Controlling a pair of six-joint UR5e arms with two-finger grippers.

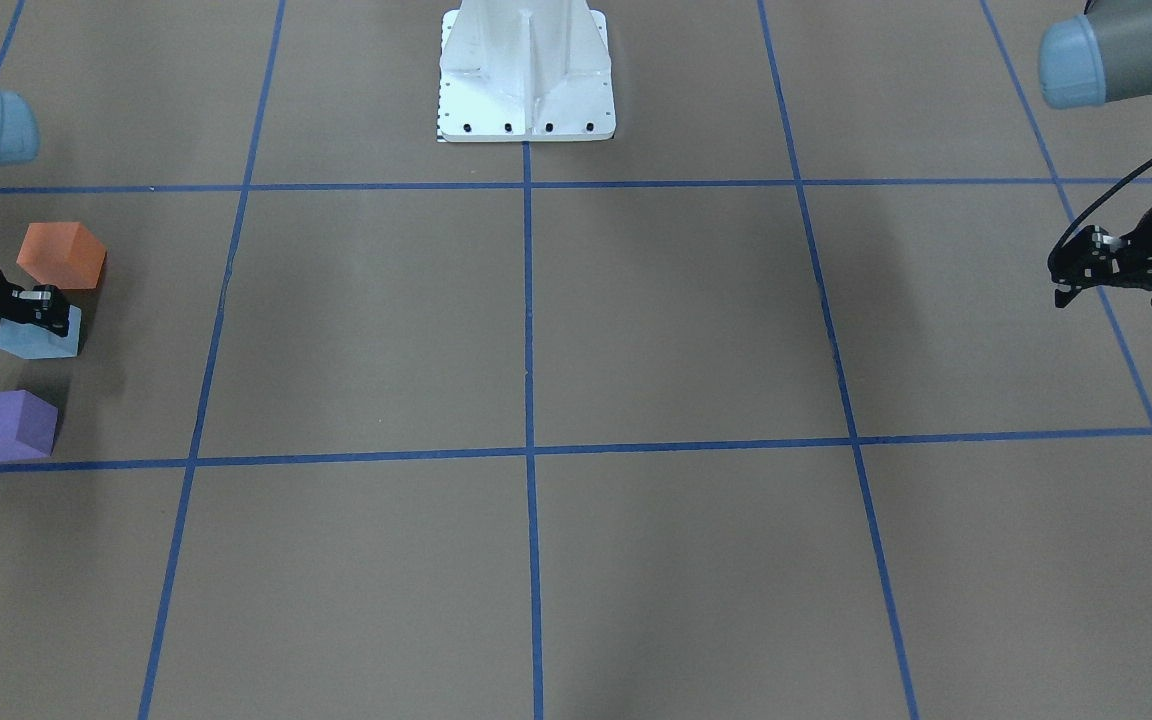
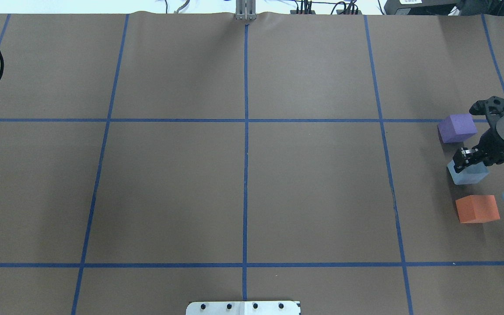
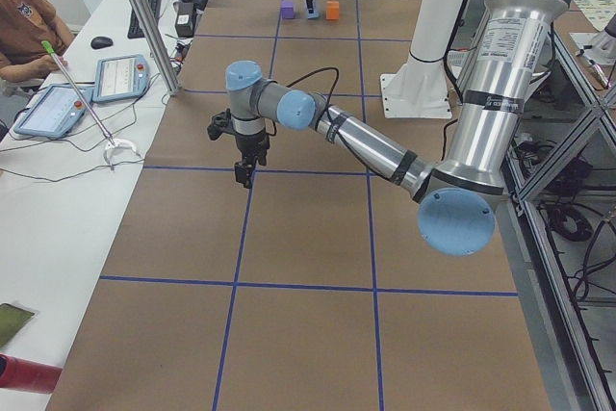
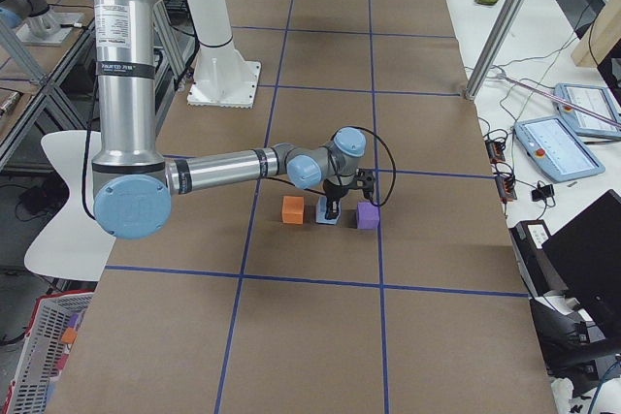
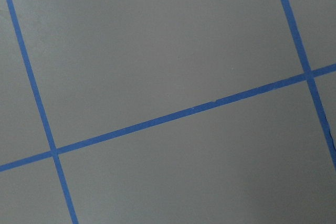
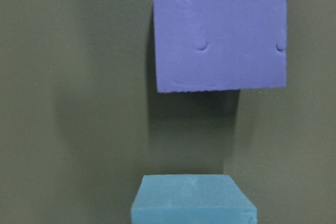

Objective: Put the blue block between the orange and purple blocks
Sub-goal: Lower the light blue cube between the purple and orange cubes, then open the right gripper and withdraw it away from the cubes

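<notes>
The blue block [image 2: 470,174] sits on the table [image 2: 243,188] at its far right edge, between the orange block [image 2: 477,209] and the purple block [image 2: 456,127]. The three form a short row running away from the robot. Orange is nearest to the robot and purple is farthest, just short of a blue tape line. The blocks stand near one another but apart, with bare table showing in both gaps.

The right gripper [image 2: 464,158] points down at the blue block, its fingertips at the block's top on the purple side. They seem to touch the block, though the view is too coarse to be sure, and I cannot tell whether the fingers are pinching it or spread. The right wrist view shows only the blue block's top and the purple block beyond it.

The left gripper [image 1: 1064,275] hangs over bare table at the left side, well apart from the blocks. Its fingers are parted wide.
</notes>
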